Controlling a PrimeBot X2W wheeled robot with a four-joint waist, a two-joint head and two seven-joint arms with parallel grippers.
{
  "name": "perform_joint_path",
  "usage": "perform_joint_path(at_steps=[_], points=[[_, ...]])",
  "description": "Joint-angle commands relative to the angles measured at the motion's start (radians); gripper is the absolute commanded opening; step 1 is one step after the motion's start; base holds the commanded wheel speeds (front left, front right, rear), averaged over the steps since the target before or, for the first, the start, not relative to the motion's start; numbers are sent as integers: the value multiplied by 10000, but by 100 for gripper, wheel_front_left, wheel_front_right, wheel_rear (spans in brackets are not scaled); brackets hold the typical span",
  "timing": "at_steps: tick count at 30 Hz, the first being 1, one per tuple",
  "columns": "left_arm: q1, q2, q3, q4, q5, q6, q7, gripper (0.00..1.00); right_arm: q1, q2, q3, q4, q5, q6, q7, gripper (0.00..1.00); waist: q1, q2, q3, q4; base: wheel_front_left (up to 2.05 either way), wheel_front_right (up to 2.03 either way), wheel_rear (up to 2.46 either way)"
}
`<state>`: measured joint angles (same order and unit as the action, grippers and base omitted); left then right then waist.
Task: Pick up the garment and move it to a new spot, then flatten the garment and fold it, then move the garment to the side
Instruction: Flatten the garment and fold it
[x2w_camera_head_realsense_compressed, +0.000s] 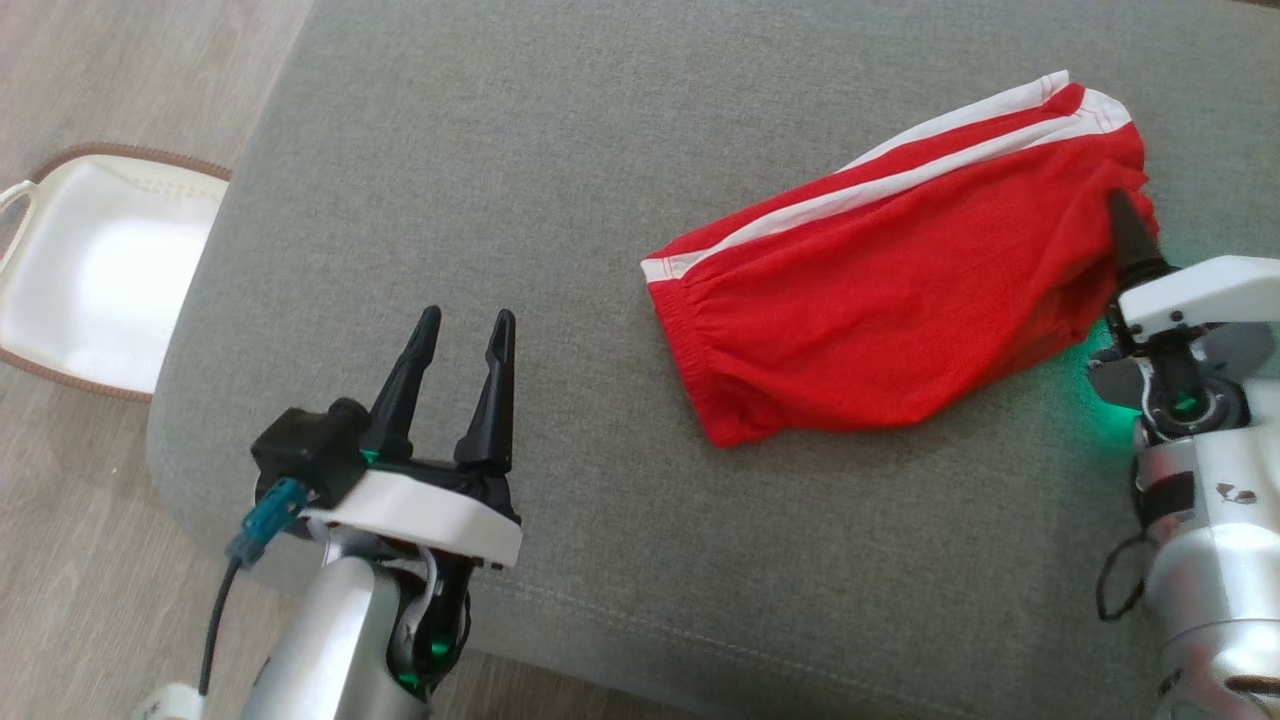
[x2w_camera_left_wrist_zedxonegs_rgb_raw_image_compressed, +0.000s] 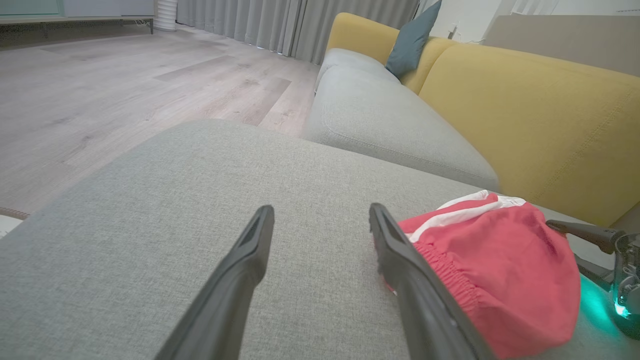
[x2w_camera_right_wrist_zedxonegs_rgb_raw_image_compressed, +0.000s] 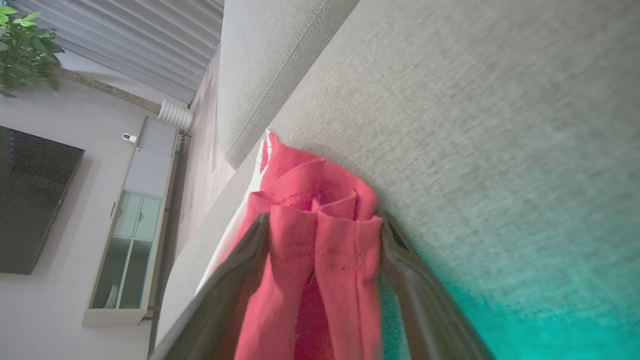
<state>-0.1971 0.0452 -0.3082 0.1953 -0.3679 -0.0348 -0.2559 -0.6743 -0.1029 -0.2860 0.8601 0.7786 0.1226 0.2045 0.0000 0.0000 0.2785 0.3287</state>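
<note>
Close by, the left gripper (x2w_camera_head_realsense_compressed: 467, 318) hangs over the grey cushion (x2w_camera_head_realsense_compressed: 600, 150) with its two fingers wide apart and nothing in them. Over on the right, the right gripper (x2w_camera_right_wrist_zedxonegs_rgb_raw_image_compressed: 324, 220) pinches the edge of the red shorts (x2w_camera_head_realsense_compressed: 900, 290), which lie on the cushion's right side, white stripes on the far edge. Farther back stands a yellow sofa back (x2w_camera_left_wrist_zedxonegs_rgb_raw_image_compressed: 525, 110).

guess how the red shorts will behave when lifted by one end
Probably floppy: the thin red shorts with white stripes bunch into folds in the right tool, so they should hang and drag. Likely light, lying limp on the grey fabric cushion.
</note>
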Motion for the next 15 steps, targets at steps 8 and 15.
perform_joint_path(at_steps=[8,15], points=[[-321,51,252,-229,76,75,-59,100,382,526,1501,-335,844,81,360,100,0,0,-57,-169,0,0,0],[-359,51,178,-223,54,75,-59,100,321,526,1617,-103,266,81,142,100,0,0,-27,-159,0,0,0]])
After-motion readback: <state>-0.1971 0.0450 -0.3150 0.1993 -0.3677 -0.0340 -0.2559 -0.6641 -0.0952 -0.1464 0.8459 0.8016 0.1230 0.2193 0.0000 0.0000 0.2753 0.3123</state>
